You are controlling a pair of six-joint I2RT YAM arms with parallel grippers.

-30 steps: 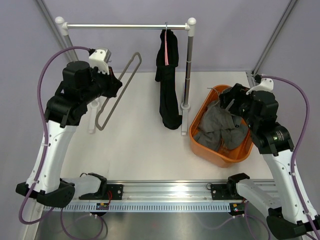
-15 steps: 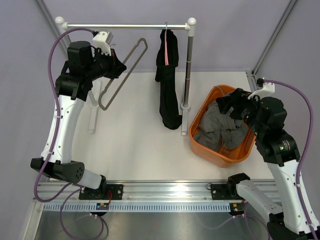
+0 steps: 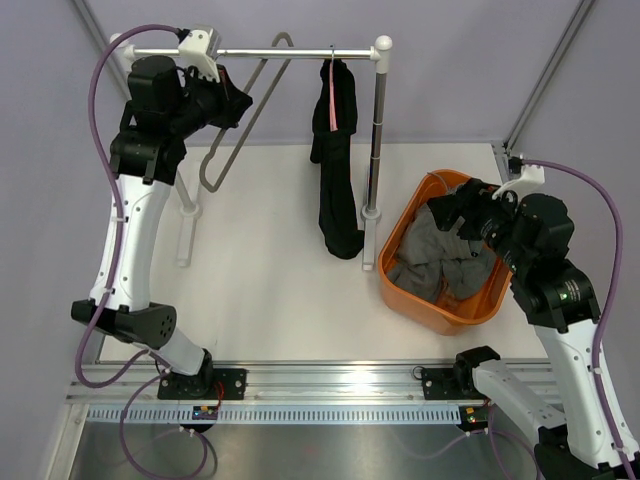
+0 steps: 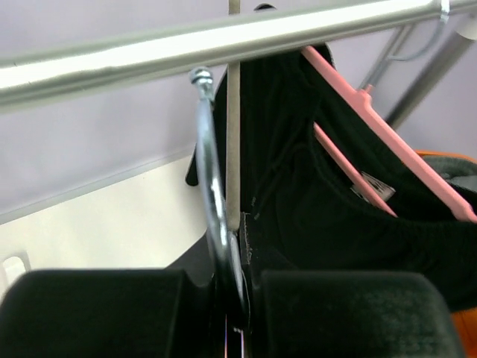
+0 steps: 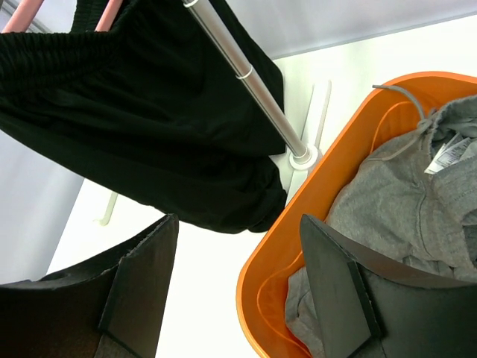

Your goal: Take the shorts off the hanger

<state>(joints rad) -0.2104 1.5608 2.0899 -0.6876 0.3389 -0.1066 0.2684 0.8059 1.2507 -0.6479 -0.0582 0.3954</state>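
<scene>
Black shorts (image 3: pixel 336 170) hang on a pink hanger (image 3: pixel 332 108) from the rail (image 3: pixel 270 51). They also show in the left wrist view (image 4: pixel 320 216) with the pink hanger (image 4: pixel 387 142), and in the right wrist view (image 5: pixel 149 134). My left gripper (image 3: pixel 232 103) is shut on a bare grey hanger (image 3: pixel 245 120) and holds it up at the rail, left of the shorts. Its metal hook (image 4: pixel 212 201) stands just below the rail (image 4: pixel 223 41). My right gripper (image 3: pixel 450 205) is open and empty above the orange basket (image 3: pixel 395 290), right of the shorts.
The orange basket (image 5: pixel 276 261) holds grey garments (image 3: pixel 440 255), also seen in the right wrist view (image 5: pixel 395 209). The rack's right upright (image 3: pixel 376 130) stands between the shorts and the basket. Its left upright (image 3: pixel 185 215) stands by my left arm.
My left arm has lifted the grey hanger from beside the rack up to the rail. My right gripper has shifted slightly over the basket.
</scene>
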